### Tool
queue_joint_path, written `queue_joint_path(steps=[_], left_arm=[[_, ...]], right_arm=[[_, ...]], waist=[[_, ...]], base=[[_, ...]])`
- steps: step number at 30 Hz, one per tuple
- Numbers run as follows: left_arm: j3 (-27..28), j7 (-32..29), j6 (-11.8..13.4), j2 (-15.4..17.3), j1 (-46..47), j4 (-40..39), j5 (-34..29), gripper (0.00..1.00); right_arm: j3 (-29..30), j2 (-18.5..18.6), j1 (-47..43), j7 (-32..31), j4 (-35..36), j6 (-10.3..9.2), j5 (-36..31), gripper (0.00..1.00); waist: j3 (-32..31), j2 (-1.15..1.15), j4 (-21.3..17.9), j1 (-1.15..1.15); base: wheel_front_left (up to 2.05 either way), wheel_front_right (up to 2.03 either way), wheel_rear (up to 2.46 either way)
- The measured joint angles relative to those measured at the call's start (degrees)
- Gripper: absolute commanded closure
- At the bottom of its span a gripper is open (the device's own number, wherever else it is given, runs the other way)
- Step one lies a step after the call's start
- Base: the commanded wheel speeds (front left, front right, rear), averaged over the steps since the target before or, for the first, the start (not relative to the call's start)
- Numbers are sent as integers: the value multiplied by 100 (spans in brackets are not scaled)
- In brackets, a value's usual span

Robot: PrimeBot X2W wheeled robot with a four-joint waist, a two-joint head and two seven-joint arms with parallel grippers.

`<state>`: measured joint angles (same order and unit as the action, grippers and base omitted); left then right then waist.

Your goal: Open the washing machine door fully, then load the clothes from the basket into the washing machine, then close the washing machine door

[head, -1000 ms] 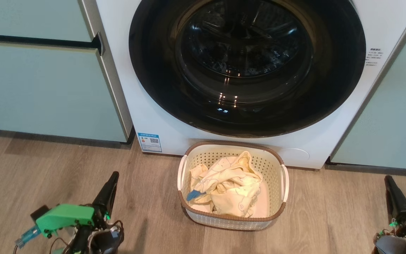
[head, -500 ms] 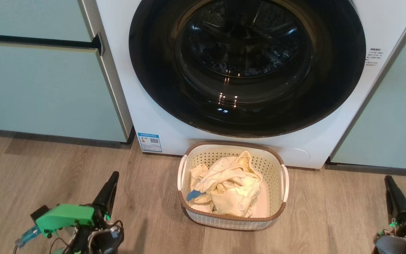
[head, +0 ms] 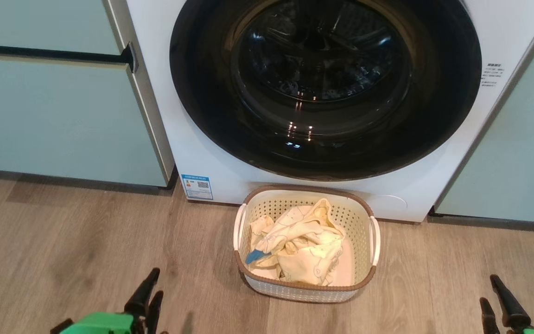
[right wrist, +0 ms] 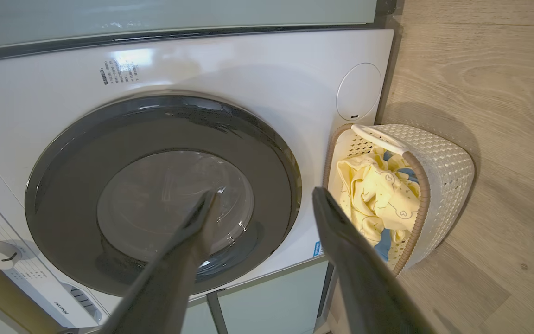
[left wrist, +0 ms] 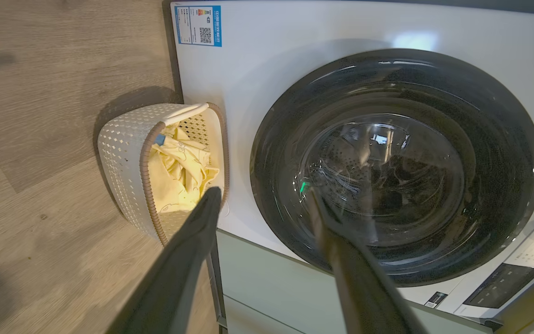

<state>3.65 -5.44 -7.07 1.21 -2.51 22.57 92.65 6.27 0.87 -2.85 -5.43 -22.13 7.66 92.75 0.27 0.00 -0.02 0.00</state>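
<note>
The washing machine door — glossy black, shut — is seen at upper centre of the head view. Just below it, the basket is set on the wooden floor, close before the washing machine, with the clothes heaped inside. The left gripper, lower left, and the right gripper, lower right, are spread and empty.

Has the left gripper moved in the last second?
Yes. Against the basket, which kept its place in the head view, the left gripper has dropped toward the bottom edge, back from the washing machine.
</note>
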Motion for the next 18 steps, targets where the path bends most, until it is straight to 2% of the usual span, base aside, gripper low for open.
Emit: queue_joint_path(steps=[9, 18], left_arm=[[-48, 151, 0, 2, 104, -103, -222, 0], [-148, 319, 0, 3, 295, -169, -648, 0]], right_arm=[[-97, 0, 41, 154, 87, 0, -14, 0], [-127, 0, 125, 291, 224, 0, -363, 0]], waist=[[19, 0, 0, 0], [38, 0, 1, 0]], base=[[0, 0, 0], [0, 0, 0]])
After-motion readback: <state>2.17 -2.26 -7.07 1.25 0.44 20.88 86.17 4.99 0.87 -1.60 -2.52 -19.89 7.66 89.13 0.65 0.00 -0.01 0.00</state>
